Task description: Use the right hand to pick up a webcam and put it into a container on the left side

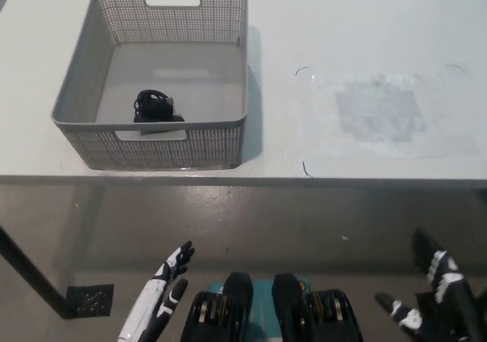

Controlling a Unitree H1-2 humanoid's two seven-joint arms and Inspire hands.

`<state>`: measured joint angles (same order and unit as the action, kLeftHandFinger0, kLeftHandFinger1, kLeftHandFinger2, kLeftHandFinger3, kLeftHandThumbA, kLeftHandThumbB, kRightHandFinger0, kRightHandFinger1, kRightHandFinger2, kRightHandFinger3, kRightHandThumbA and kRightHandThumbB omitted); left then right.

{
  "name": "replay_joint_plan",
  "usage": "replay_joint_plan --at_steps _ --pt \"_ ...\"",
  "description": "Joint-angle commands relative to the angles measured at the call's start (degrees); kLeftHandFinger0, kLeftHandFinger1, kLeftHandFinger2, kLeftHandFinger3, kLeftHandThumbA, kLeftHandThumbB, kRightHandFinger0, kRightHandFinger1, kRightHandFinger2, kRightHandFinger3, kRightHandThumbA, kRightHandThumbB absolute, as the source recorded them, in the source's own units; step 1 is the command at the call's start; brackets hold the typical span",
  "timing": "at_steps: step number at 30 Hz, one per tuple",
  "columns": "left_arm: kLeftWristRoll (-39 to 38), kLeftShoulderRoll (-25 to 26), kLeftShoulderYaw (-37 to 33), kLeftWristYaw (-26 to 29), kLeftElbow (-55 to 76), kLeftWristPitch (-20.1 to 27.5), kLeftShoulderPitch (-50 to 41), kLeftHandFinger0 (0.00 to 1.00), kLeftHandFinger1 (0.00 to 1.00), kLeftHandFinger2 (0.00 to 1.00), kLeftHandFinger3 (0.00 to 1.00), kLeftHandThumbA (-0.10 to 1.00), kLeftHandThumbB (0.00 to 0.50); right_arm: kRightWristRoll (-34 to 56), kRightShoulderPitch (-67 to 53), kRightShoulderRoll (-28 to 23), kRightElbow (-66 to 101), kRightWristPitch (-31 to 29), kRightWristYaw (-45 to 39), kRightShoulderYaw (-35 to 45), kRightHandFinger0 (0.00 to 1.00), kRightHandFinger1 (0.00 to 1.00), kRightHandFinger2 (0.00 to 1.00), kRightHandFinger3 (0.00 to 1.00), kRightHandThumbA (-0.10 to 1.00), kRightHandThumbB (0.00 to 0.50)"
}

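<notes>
Head view: webcam [154, 105] in basket [228, 140], right hand [434, 300] well apart.

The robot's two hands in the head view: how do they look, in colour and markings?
The left hand is mainly white, slim, with black patches along its fingers and dark fingertips. The right hand is black, with small white or silver patches on its fingers. Both show only partly at the picture's bottom edge, so the arms behind them are hardly visible. No cables or sleeves can be seen.
</notes>
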<state>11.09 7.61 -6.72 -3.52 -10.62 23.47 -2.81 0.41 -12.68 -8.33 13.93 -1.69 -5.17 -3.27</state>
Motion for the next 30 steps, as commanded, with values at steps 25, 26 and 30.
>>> replay_joint_plan --at_steps 25,26,30 --pt "-3.7 -0.2 4.3 1.0 -0.8 2.5 1.1 1.00 1.00 1.00 1.00 1.00 0.224 0.1 6.9 0.9 -25.6 -18.7 -3.6 -2.7 1.00 1.00 1.00 1.00 1.00 0.358" --pt "-3.4 -0.2 4.2 1.0 -0.5 1.7 1.1 1.00 1.00 1.00 1.00 1.00 0.229 0.2 7.1 0.9 -25.7 -18.6 -3.7 -2.7 1.00 1.00 1.00 1.00 1.00 0.354" --pt "-2.5 -0.8 3.9 0.7 1.0 -4.0 0.5 1.00 1.00 1.00 1.00 1.00 0.236 0.1 7.1 0.8 -25.3 -18.1 -3.8 -2.6 1.00 1.00 1.00 1.00 1.00 0.371"
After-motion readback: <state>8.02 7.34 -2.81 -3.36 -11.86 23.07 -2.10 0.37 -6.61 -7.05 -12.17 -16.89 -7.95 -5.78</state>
